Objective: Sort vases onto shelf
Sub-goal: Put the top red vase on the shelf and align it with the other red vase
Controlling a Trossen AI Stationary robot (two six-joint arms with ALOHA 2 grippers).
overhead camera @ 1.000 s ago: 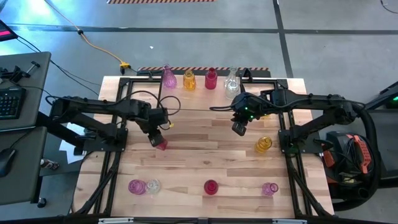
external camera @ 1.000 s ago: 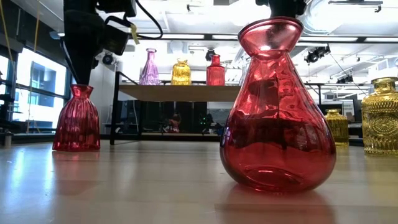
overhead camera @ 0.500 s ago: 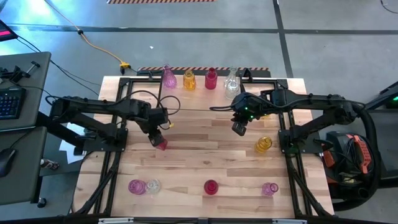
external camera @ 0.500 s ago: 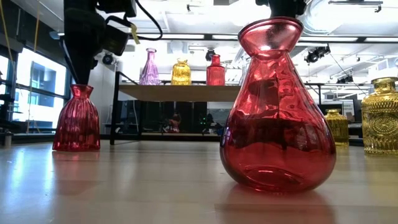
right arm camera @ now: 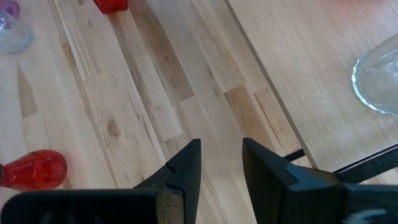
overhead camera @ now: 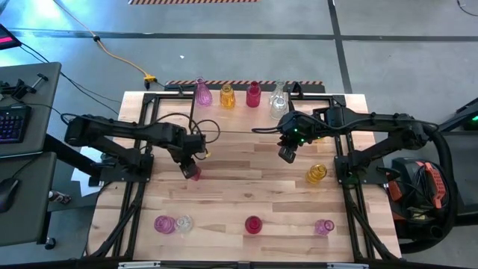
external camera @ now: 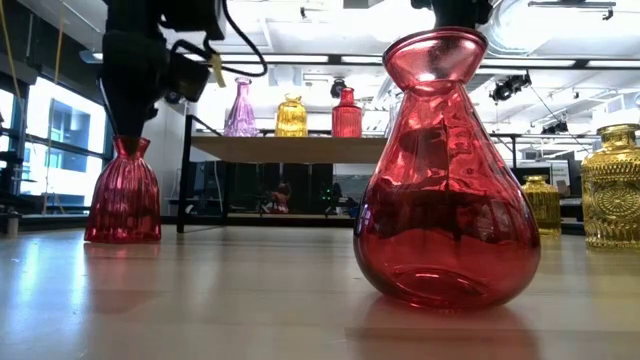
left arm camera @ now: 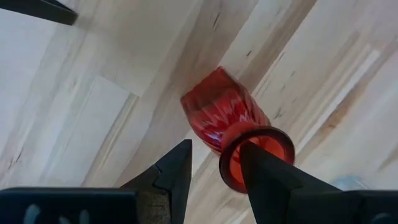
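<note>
Left pincer [left arm camera: 214, 171] half-open around red vase [left arm camera: 227, 121] rim.

- We see a grey concrete floor [overhead camera: 246, 45] around the wooden table [overhead camera: 246, 190].
- A yellow cable [overhead camera: 119, 58] runs across that floor, beyond the table's far left corner.
- A desk with a keyboard [overhead camera: 13, 123] stands left of the table.
- Left of the table, a window [external camera: 55, 150] admits daylight.

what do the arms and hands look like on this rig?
Two matte black jointed arms. Left hand and right hand each carry two dark wedge-shaped fingers with flat inner faces. Thin black cables loop over each wrist. The left wrist has a small yellow tag; the right shows a green light.
</note>
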